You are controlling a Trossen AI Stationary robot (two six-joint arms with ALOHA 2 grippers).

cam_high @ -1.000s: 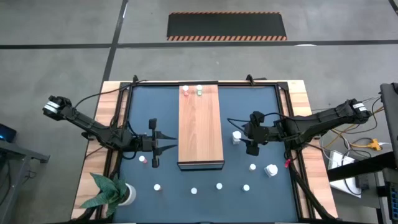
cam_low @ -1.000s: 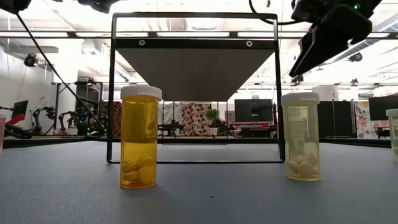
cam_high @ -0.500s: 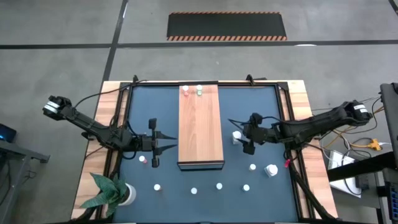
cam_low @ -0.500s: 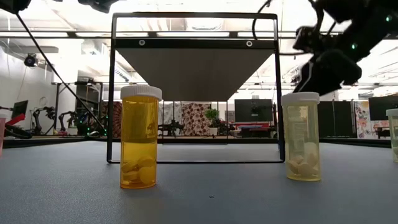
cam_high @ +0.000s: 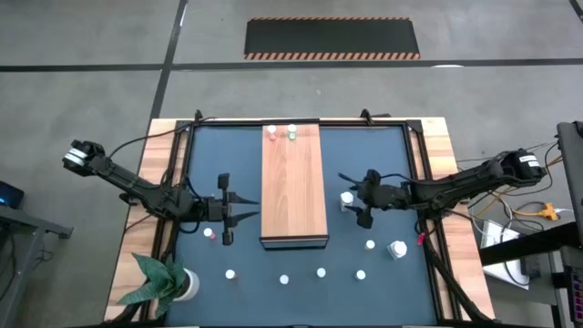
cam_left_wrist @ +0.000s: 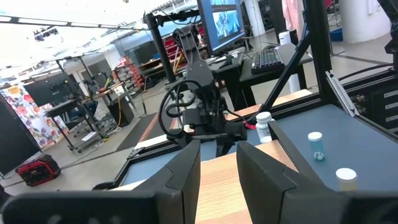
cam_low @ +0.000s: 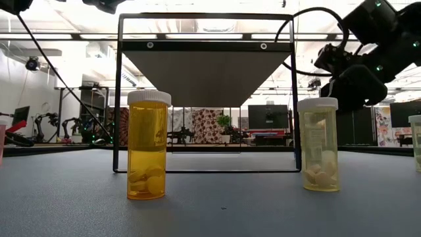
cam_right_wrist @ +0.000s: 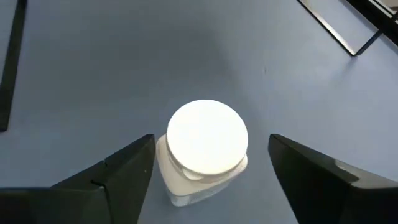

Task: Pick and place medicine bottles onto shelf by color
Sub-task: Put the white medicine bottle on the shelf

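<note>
The right gripper is held wide open directly above a white-capped medicine bottle, one finger on each side and nothing grasped; this bottle stands on the dark mat just right of the shelf. The left gripper is stationed just left of the shelf, fingers slightly parted and empty. Two bottles are seen at the shelf's far end, others scattered along the mat's near side.

The high camera is looking straight down on the whole tabletop. The low one is sitting at mat level, facing the room. The right wrist camera is looking closely down on a white-capped bottle, also appearing from above.
</note>
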